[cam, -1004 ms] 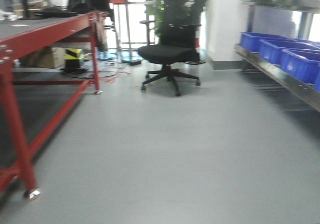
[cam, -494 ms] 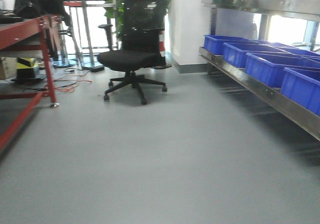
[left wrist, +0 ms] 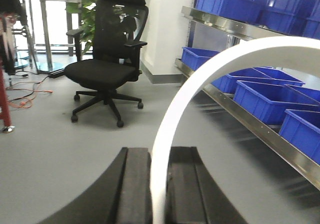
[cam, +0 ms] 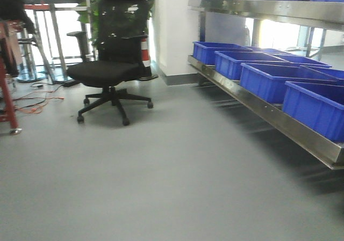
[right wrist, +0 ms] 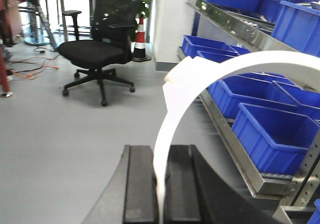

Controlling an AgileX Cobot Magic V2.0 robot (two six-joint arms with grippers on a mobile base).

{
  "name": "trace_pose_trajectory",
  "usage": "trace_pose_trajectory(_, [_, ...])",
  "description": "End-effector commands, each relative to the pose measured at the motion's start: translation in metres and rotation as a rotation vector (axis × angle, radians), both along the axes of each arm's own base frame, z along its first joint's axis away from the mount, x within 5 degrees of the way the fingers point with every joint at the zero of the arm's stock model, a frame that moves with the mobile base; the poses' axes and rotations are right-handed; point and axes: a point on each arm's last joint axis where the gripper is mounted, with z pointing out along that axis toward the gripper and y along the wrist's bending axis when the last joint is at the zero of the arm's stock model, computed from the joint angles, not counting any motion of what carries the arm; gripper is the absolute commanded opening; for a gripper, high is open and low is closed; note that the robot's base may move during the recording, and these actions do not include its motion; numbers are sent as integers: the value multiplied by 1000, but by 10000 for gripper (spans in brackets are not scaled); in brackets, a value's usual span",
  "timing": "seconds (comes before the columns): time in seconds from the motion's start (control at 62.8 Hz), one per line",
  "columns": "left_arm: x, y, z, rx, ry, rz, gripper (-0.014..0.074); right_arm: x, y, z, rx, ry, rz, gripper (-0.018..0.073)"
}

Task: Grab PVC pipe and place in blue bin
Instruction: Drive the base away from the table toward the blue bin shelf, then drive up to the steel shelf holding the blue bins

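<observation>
The long white bent plastic pipe (left wrist: 210, 69) is running off the left wrist view's right edge. The bottom edge is cutting off the black left fingers (left wrist: 137, 184). The front view's left edge is cutting off the red metal bench (cam: 7, 109).

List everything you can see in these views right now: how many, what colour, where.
curved white translucent PVC pipe: one arc per wrist view, white, rising between the fingers; same pipe or two unclear
blue plastic bins: at least four below, more above, blue, on rack
steel shelf rack: one, silver, right side
black mesh-back office chair: one, black, left of centre
leafy green plant: one, green, behind chair
orange-and-white traffic cone: one, orange-white, behind chair
red metal table leg: one, red, left edge
left gripper: one, black, shut on the pipe
right gripper: one, black, shut on the pipe
</observation>
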Motion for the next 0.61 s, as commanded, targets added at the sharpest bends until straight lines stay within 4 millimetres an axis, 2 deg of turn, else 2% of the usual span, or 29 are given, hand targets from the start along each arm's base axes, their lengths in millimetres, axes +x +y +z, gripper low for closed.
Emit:
trace_pose_trajectory(0.0, [-1,0,4,-4,-38,-1,-111,-1,-1,3,0,-38,-9,-162])
trace_pose_trajectory(0.59, [-1,0,4,-4,-40,-1,-111,-1,-1,3,0,-38,-9,-162])
